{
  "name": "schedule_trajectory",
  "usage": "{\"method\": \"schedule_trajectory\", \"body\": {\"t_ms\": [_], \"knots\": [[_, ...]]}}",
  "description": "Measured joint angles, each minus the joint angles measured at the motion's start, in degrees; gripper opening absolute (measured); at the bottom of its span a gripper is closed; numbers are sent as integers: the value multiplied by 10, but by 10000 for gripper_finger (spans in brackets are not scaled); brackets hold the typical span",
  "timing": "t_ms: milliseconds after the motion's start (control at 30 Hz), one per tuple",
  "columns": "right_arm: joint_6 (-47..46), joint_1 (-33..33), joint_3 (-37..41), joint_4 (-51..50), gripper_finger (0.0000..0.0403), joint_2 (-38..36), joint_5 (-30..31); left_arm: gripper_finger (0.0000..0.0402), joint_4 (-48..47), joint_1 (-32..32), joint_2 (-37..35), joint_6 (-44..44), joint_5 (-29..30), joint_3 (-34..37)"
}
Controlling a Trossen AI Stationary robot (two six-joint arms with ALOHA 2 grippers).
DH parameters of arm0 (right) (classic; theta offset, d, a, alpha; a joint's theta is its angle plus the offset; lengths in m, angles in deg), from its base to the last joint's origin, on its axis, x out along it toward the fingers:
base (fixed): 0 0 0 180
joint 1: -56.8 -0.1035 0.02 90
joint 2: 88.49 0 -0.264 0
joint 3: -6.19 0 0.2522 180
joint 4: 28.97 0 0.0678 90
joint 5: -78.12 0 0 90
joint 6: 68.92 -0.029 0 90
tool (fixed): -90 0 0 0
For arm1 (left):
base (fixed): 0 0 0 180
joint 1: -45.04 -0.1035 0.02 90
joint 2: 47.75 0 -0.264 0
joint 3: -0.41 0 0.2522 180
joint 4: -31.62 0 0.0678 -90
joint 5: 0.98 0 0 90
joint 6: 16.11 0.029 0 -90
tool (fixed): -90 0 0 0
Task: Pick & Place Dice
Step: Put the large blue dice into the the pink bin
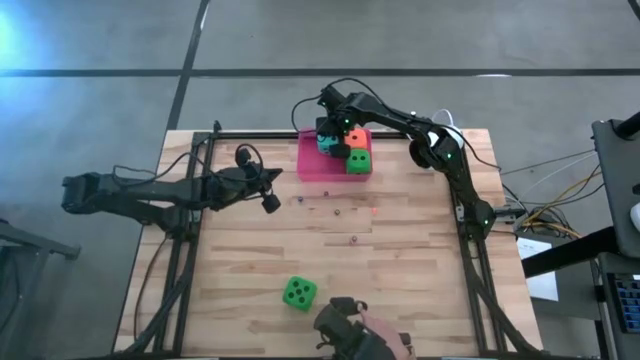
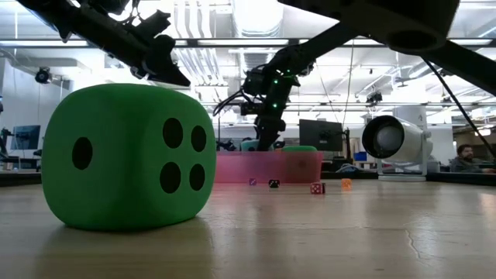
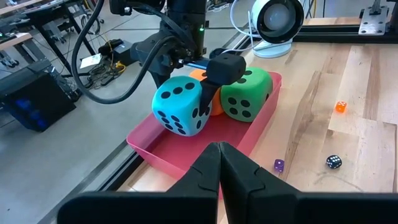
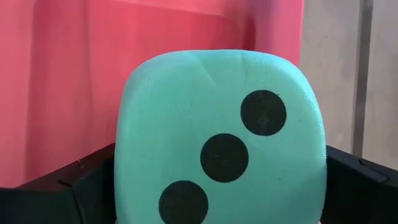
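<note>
Jaws of the right gripper (image 1: 327, 139) stand spread wide over the pink tray (image 1: 312, 168) at the far edge of the desk (image 1: 400, 250) in the high view, with the teal die (image 1: 328, 143) between them; the orange die (image 1: 357, 139) and a green die (image 1: 359, 161) sit just beside it in the tray. The second green die (image 1: 299, 293) lies alone near the front edge, well apart from the tray. The left gripper (image 1: 270, 201) waits above the desk's left half, jaws pressed together and empty.

The low view puts that lone green die (image 2: 128, 157) large in front on pale wood planks; a few tiny dice lie scattered before the tray (image 2: 267, 167). Behind are monitors, ceiling lights and a person seated at the far right.

From the left wrist, the teal die (image 3: 178, 106) rests at the tray's far side with one dark finger (image 3: 225, 67) of the right arm against its side.

From the right wrist, the teal die (image 4: 221, 140) fills the frame, a finger (image 4: 59, 190) at either flank. Whether they are releasing or about to grip I cannot tell; if releasing, lifting straight up should avoid dragging the soft cube.
</note>
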Motion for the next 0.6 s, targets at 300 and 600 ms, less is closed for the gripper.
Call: {"method": "schedule_trajectory", "body": {"t_ms": [300, 600], "knots": [[-5, 0, -3, -13, 365, 0, -1, 8, 0, 0, 0, 0, 0, 0], [-10, 0, -23, -32, 394, 0, -3, 8, 0, 0, 0, 0, 0, 0]]}}
